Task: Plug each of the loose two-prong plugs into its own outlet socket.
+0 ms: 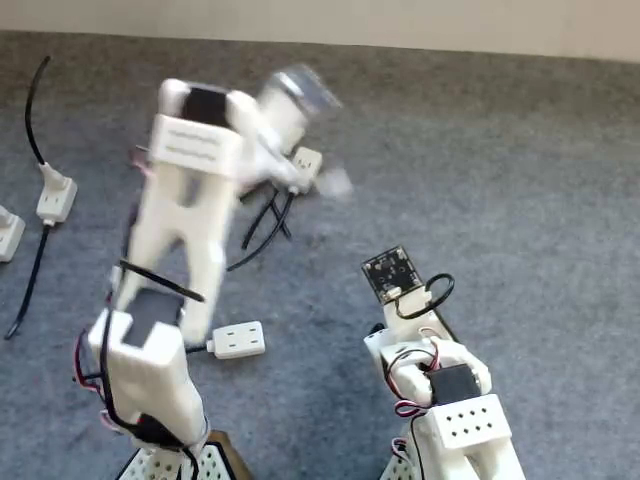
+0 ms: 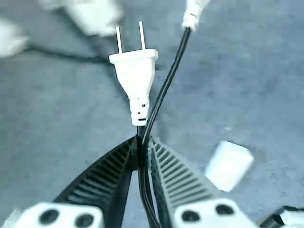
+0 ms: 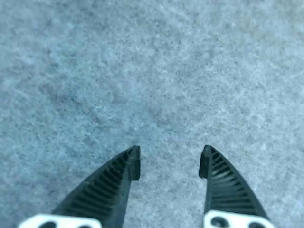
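Observation:
My left gripper (image 2: 142, 142) is shut on the black cord just behind a white two-prong plug (image 2: 135, 71), which sticks out ahead with its prongs pointing away. A second black cord (image 2: 166, 80) runs beside the plug and passes between the jaws too. A white outlet block (image 2: 228, 164) lies on the carpet close by. In the high view the left arm (image 1: 190, 200) stretches toward the back, beside a white outlet socket (image 1: 306, 160) with tangled black cords (image 1: 265, 225). My right gripper (image 3: 169, 164) is open over bare grey carpet, holding nothing.
Another white outlet socket (image 1: 238, 340) lies near the left arm's base. At the far left lie a white plug block (image 1: 55, 197) on a black cord and another white piece (image 1: 6, 235). The right arm (image 1: 440, 390) sits folded at the front right.

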Robot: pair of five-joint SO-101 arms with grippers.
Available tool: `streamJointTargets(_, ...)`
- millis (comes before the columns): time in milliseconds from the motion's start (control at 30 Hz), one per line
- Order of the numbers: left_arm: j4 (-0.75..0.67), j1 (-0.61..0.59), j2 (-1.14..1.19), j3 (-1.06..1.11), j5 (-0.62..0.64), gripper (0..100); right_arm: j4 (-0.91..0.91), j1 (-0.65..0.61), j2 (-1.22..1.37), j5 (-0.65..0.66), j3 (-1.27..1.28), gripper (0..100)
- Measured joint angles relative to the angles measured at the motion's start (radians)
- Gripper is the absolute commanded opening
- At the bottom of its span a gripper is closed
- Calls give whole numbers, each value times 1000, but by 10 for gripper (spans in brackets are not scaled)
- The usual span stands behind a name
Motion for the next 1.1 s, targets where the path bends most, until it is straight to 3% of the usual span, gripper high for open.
streamJointTargets(267, -100, 176, -58, 198, -9, 4, 189, 311, -41, 23, -126, 201)
streamJointTargets(400, -184, 256, 32, 198, 6, 10, 241, 348, -133, 72, -132, 201)
streamJointTargets(467, -199, 293, 98, 190, 12, 57, 252, 351, -169, 91, -130, 201)
streamJointTargets(567, -206, 307, 198, 149, 41, 206, 252, 354, -178, 124, -94, 201)
streamJointTargets(700, -158, 213, 275, 68, 49, 223, 255, 354, -176, 153, -84, 201)
streamJointTargets(967, -138, -195, 292, -152, 54, 210, 212, 354, -91, 163, -84, 201)
streamJointTargets(1100, -61, -273, 292, -161, 164, 210, 181, 342, 58, 163, -146, 201)
